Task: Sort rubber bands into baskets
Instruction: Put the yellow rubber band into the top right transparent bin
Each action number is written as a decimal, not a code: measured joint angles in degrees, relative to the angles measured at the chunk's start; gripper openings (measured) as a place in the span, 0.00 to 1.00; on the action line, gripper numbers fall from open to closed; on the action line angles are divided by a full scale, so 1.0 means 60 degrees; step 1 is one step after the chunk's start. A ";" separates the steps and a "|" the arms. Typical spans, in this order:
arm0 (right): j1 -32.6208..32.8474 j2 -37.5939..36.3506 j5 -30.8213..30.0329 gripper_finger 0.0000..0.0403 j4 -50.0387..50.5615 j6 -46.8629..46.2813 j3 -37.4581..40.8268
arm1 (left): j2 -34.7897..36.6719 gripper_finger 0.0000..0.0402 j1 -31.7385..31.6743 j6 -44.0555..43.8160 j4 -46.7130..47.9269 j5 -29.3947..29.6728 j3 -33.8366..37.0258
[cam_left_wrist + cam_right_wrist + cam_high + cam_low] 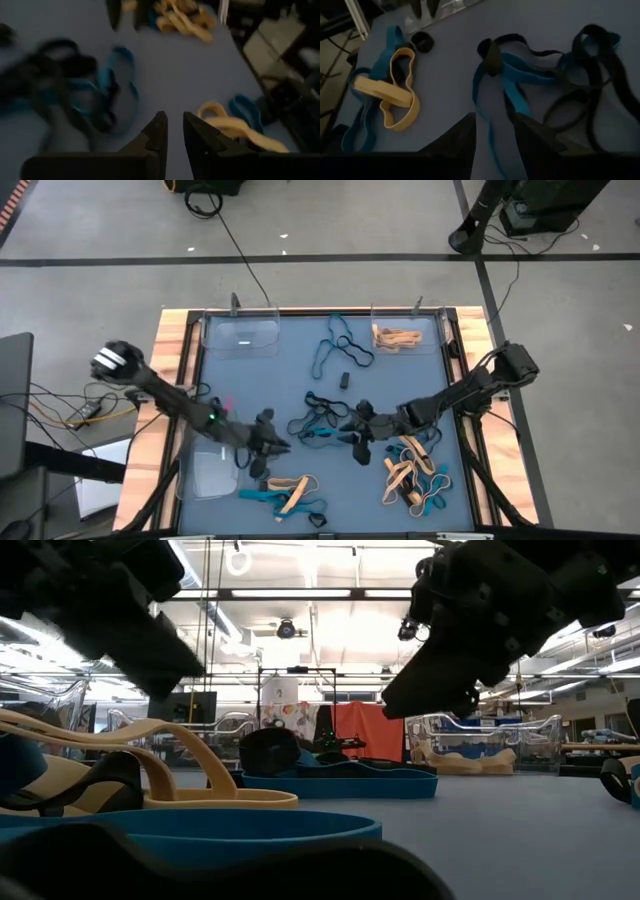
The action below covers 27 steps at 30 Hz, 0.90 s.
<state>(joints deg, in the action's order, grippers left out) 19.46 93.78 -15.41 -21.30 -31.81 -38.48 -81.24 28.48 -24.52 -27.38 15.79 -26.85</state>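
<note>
Rubber bands lie in loose heaps on the blue mat: a black and teal tangle (318, 425) mid-table, a tan and teal heap (285, 495) near the front edge, and a tan, teal and black heap (412, 475) at the front right. My left gripper (268, 448) hovers left of the tangle, its fingers (173, 131) a narrow gap apart with nothing between them. My right gripper (357, 435) hovers at the tangle's right side, open (495, 127), above a teal band (512, 95). Three clear baskets stand at the far left (215, 340), far right (435, 330) and near left (200, 480).
The far-right basket holds tan bands (395, 336). More teal and black bands (340, 350) lie at the far middle, with a small black piece (343, 380) beside them. Wooden table edges (165, 380) frame the mat. The two grippers stand close together over the mat's middle.
</note>
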 joint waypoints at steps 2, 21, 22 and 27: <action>0.0125 -0.0004 -0.0110 0.36 0.0023 0.0031 0.0000 | -0.0747 0.16 0.0162 -0.0193 0.0007 -0.0007 -0.0426; 0.0555 -0.0084 -0.0533 0.36 0.0475 0.0583 -0.0001 | -0.3922 0.16 0.0580 -0.1757 0.1155 -0.1299 -0.2790; 0.0555 -0.0084 -0.0537 0.36 0.0473 0.0583 0.0000 | -0.3910 0.16 0.0606 -0.1882 0.1267 -0.1212 -0.2790; 0.0562 -0.0084 -0.0705 0.36 0.0495 0.0579 0.0000 | -0.3875 0.17 0.0649 -0.2024 0.1270 -0.1131 -0.2790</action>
<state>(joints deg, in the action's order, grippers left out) 22.83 93.27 -19.64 -18.33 -28.34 -38.48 -104.49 32.38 -36.67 -19.76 9.01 -43.59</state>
